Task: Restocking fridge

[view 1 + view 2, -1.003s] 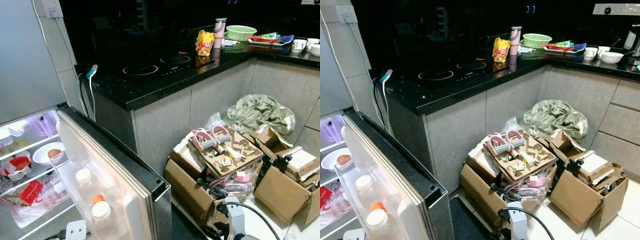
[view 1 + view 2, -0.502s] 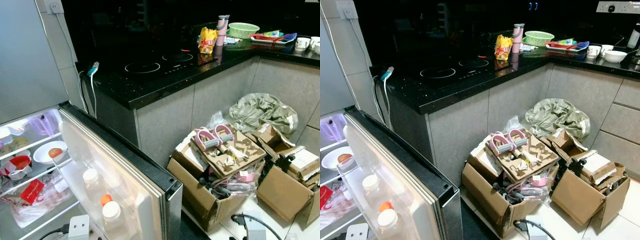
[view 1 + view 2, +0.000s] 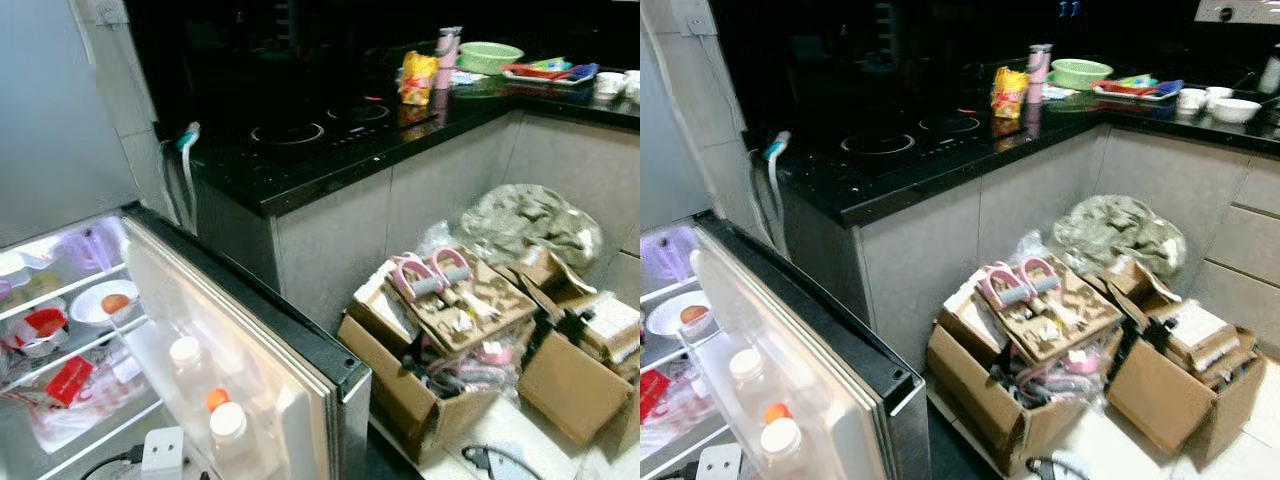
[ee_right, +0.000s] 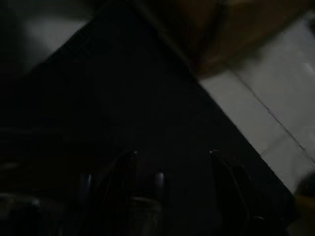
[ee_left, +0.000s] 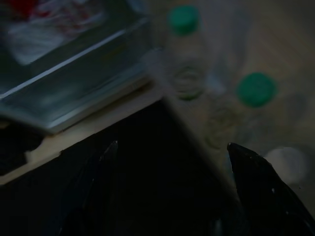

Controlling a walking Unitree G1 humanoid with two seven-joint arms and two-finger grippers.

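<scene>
left tool [image 5: 170,191]: two black fingers spread wide apart, gripping nothing, hanging over a dark mat with two green-capped bottles [image 5: 184,22] blurred beyond them
right tool [image 4: 170,189]: very dark picture; fingers stand apart with nothing between them, above a dark floor mat [image 4: 147,98], pale floor tiles [image 4: 275,103] and a cardboard edge beyond
fridge door [image 3: 235,345]: swung open at near left, its inner side facing left
door shelf: two white-capped bottles [image 3: 186,355] and an orange cap [image 3: 216,398] between them
fridge interior [image 3: 60,340]: lit, at left; clear glass shelves
middle shelf: white bowl [image 3: 100,303] holding an orange-red fruit, a purple container [image 3: 88,248] on the shelf above
beside the bowl: red-and-white tub [image 3: 35,328]; lower shelf: a red packet [image 3: 68,381], and a clear plastic bag below
left arm [image 3: 162,452]: at near edge, with a black cable
surface [image 3: 330,150]: black counter, far and right of the fridge, with an induction hob [image 3: 320,125] set in
far on surface: yellow snack bag [image 3: 417,78], pink tumbler [image 3: 447,55], green basket [image 3: 487,55], tray and white cups at far right
floor, right: open cardboard boxes [image 3: 420,385] piled with packing inserts and pink handles [image 3: 428,275]; a crumpled grey-green bag [image 3: 530,225] behind them
</scene>
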